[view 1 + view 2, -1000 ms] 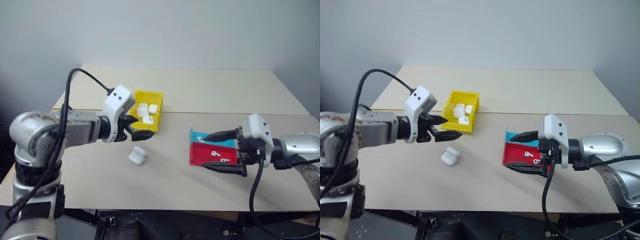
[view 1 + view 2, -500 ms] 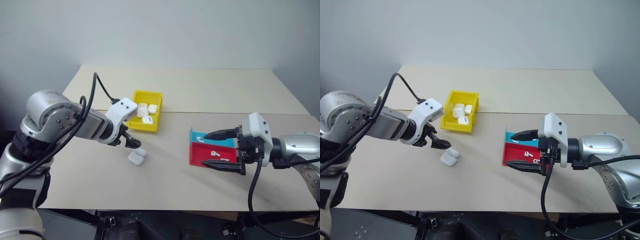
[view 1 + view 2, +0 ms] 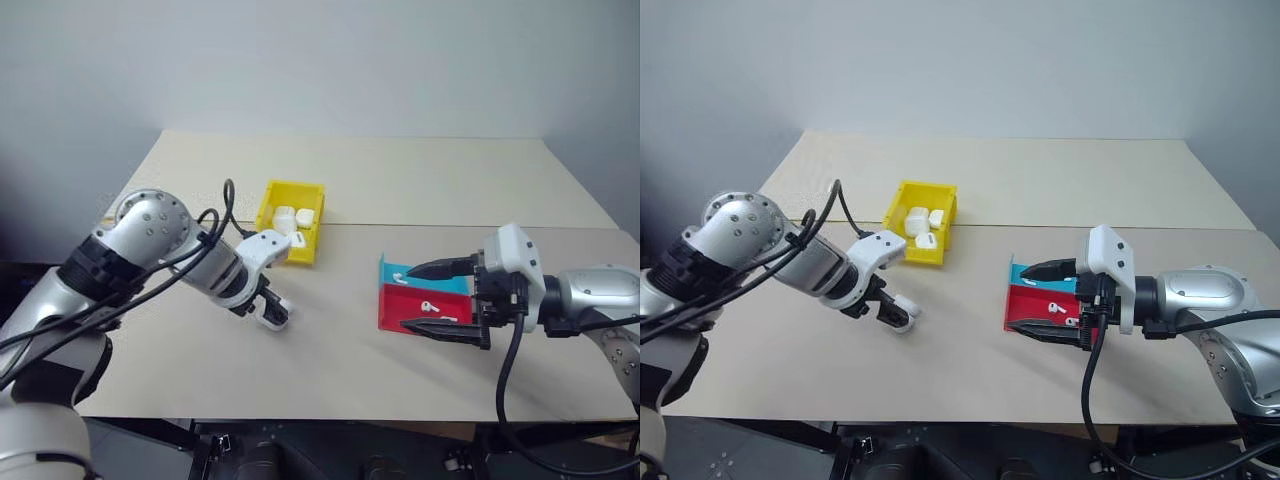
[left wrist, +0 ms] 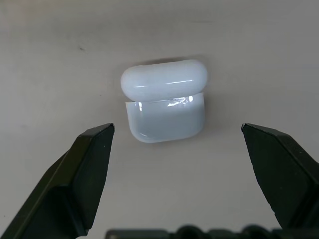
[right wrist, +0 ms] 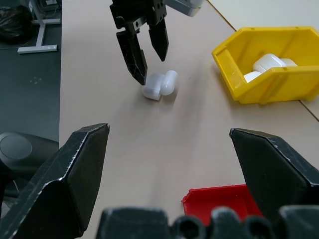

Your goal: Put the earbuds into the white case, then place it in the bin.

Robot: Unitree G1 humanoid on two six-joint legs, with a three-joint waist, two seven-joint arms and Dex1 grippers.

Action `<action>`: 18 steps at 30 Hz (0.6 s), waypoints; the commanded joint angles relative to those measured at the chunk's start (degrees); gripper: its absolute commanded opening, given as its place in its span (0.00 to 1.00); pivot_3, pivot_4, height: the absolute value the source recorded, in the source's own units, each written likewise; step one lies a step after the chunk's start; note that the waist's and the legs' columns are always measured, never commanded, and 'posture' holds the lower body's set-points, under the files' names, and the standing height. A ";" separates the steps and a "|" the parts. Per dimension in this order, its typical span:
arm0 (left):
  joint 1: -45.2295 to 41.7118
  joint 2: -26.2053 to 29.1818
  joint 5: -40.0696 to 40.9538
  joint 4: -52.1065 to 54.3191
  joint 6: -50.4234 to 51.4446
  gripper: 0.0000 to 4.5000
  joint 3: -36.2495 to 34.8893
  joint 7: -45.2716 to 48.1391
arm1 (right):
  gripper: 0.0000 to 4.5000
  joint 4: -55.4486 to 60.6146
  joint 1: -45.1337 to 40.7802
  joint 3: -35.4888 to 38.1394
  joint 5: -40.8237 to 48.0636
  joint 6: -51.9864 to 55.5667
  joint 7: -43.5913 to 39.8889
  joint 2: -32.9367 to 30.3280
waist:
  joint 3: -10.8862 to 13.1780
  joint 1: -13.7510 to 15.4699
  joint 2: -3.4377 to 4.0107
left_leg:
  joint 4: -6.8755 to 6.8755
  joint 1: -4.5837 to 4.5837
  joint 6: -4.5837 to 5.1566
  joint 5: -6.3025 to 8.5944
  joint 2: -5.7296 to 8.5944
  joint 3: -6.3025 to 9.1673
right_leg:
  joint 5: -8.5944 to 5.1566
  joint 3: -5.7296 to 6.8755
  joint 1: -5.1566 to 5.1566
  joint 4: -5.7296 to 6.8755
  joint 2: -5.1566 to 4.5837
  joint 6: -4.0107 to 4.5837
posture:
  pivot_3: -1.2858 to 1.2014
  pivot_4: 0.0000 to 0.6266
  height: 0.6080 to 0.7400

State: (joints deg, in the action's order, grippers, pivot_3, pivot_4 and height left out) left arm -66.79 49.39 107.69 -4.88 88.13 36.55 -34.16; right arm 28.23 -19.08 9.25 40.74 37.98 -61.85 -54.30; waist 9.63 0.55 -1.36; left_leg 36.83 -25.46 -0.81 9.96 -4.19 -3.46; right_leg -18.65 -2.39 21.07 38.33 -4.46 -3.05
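One glossy white case, lid flipped open, left end effector spread wide around it, untouching.

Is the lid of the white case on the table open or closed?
Open. The left wrist view shows the white case with its lid flipped back at the hinge, beside the body. Whether earbuds sit inside cannot be told.

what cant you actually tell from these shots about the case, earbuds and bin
- White case: the lid stands open, but in the left wrist view the inside is turned away, so whether it is empty cannot be told. In the left eye view the open left gripper covers most of it.
- Earbuds: too small in the eye views to tell their exact pose in the red tray and cyan tray.
- Bin: its near wall hides the lower parts of the cases inside.
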 commanded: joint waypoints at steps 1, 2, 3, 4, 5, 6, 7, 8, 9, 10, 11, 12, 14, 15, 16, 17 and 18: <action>-0.33 -0.24 4.91 -0.22 -3.13 0.99 2.67 -5.00 | 1.00 1.11 -0.49 0.46 0.78 -0.12 0.23 -0.27 | 0.00 0.05 0.00 | 0.00 0.00 -0.01 -0.01 0.00 0.00 | 0.00 0.00 0.00 0.00 0.00 0.00 | 0.52 0.24 1.00; -0.24 -0.60 5.20 -0.49 -3.68 0.99 3.05 -5.74 | 1.00 1.15 -0.55 0.41 0.77 -0.07 0.34 -0.25 | 0.00 0.06 0.00 | 0.00 0.00 -0.01 -0.01 0.00 0.00 | 0.00 0.00 0.00 0.00 0.00 0.00 | 0.52 0.24 1.00; -0.19 -0.80 5.30 -0.68 -4.00 0.99 3.28 -6.13 | 1.00 1.19 -0.61 0.32 0.75 -0.02 0.46 -0.21 | 0.00 0.08 0.00 | 0.00 0.00 -0.01 -0.01 0.01 0.00 | 0.00 0.00 -0.01 0.00 0.00 0.00 | 0.52 0.24 1.00; -0.17 -0.96 5.31 -0.77 -4.20 0.99 3.46 -6.53 | 1.00 1.23 -0.63 0.25 0.74 -0.01 0.55 -0.18 | 0.00 0.07 0.00 | 0.00 0.00 -0.02 -0.01 0.01 -0.01 | 0.00 0.00 -0.01 0.00 0.00 0.00 | 0.52 0.24 1.00; -0.12 -1.19 5.31 -0.85 -4.34 0.99 3.85 -7.13 | 1.00 1.30 -0.56 0.22 0.72 -0.06 0.61 -0.15 | 0.00 0.06 0.00 | 0.00 0.00 -0.02 -0.02 0.01 -0.01 | 0.00 0.00 -0.01 0.00 0.00 0.00 | 0.52 0.24 1.00; 0.14 -1.59 5.31 -0.94 -4.72 0.99 4.05 -8.01 | 1.00 1.38 -0.45 0.24 0.70 -0.14 0.69 -0.13 | 0.00 0.05 0.00 | 0.00 0.00 -0.02 -0.02 0.01 -0.01 | 0.00 0.00 -0.01 0.00 0.00 0.00 | 0.52 0.24 1.00; 0.35 -1.98 5.31 -1.12 -4.94 0.99 4.24 -8.63 | 1.00 1.46 -0.30 0.29 0.70 -0.23 0.76 -0.13 | 0.00 0.06 0.00 | 0.00 0.00 -0.02 -0.02 0.02 -0.01 | 0.00 0.00 -0.01 0.00 0.00 0.00 | 0.52 0.24 1.00; 0.52 -2.24 5.31 -1.26 -5.07 0.99 4.31 -9.05 | 1.00 1.52 -0.20 0.32 0.70 -0.29 0.80 -0.13 | 0.00 0.07 0.00 | 0.00 0.00 -0.02 -0.02 0.02 -0.02 | 0.00 0.00 -0.01 0.00 0.00 0.00 | 0.52 0.24 1.00; 0.99 -2.71 5.31 -1.39 -5.82 0.99 4.13 -10.21 | 1.00 1.60 -0.03 0.42 0.75 -0.33 0.86 -0.13 | 0.00 0.06 0.00 | 0.00 0.00 -0.02 -0.02 0.02 -0.01 | 0.00 0.00 -0.01 -0.01 0.00 0.00 | 0.52 0.24 1.00; 1.12 -3.14 5.31 -1.88 -5.96 0.99 4.26 -10.72 | 1.00 1.67 0.12 0.50 0.75 -0.38 0.88 -0.13 | 0.00 0.06 0.00 | 0.00 0.00 -0.02 -0.02 0.02 -0.01 | 0.00 0.00 -0.01 -0.01 0.00 0.00 | 0.52 0.24 1.00; 1.23 -3.59 5.31 -2.53 -5.96 0.99 4.37 -11.17 | 1.00 1.76 0.23 0.55 0.76 -0.41 0.92 -0.13 | 0.00 0.07 0.00 | 0.00 0.00 -0.03 -0.02 0.02 -0.01 | 0.00 0.00 -0.01 -0.01 -0.01 0.00 | 0.52 0.24 1.00; 1.30 -3.92 5.31 -3.01 -5.87 0.99 4.40 -11.48 | 1.00 1.82 0.30 0.58 0.76 -0.42 0.95 -0.14 | 0.00 0.07 0.00 | 0.00 0.00 -0.03 -0.02 0.02 -0.01 | 0.00 0.00 -0.01 -0.01 0.00 0.00 | 0.52 0.24 1.00; 1.88 -4.15 5.31 -2.72 -6.40 0.99 4.30 -12.90 | 1.00 1.97 0.29 0.52 0.70 -0.43 1.12 -0.07 | 0.00 0.05 0.00 | 0.00 0.00 -0.04 -0.03 0.03 -0.02 | 0.00 0.00 -0.01 -0.01 -0.01 0.00 | 0.52 0.24 1.00; 2.21 -4.34 5.31 -2.90 -6.57 0.99 4.32 -13.60 | 1.00 2.02 0.28 0.52 0.71 -0.42 1.17 -0.06 | 0.00 0.04 0.00 | 0.00 0.00 -0.04 -0.03 0.03 -0.01 | 0.00 0.00 -0.01 -0.02 -0.01 0.00 | 0.52 0.24 1.00; 2.59 -4.54 5.31 -3.15 -6.93 0.99 4.42 -14.77 | 1.00 2.09 0.27 0.49 0.71 -0.40 1.28 -0.03 | 0.00 0.06 0.00 | 0.00 0.00 -0.04 -0.03 0.03 -0.01 | 0.00 0.00 -0.01 -0.02 0.00 0.00 | 0.52 0.24 1.00; 2.71 -4.63 4.94 -2.97 -6.57 0.99 4.49 -14.72 | 1.00 2.14 0.30 0.50 0.70 -0.41 1.33 -0.05 | 0.00 0.06 0.00 | 0.00 0.00 -0.04 -0.03 0.03 -0.01 | 0.00 0.00 -0.01 -0.02 0.00 0.00 | 0.52 0.24 1.00; 2.88 -4.70 4.74 -2.64 -6.40 0.99 4.39 -14.71 | 1.00 2.19 0.40 0.60 0.73 -0.44 1.33 -0.09 | 0.00 0.05 0.00 | 0.00 0.00 -0.04 -0.03 0.03 -0.01 | 0.00 0.00 -0.01 -0.02 0.00 0.00 | 0.52 0.24 1.00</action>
State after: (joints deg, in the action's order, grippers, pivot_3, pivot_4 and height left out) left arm -64.05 44.73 112.37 -8.25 82.26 41.54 -48.34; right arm 28.83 -18.77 9.07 40.72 37.97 -60.70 -54.30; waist 9.64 0.60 -1.37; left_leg 36.83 -25.46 -0.86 9.93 -4.16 -3.47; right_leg -18.65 -2.39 21.06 38.31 -4.47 -3.05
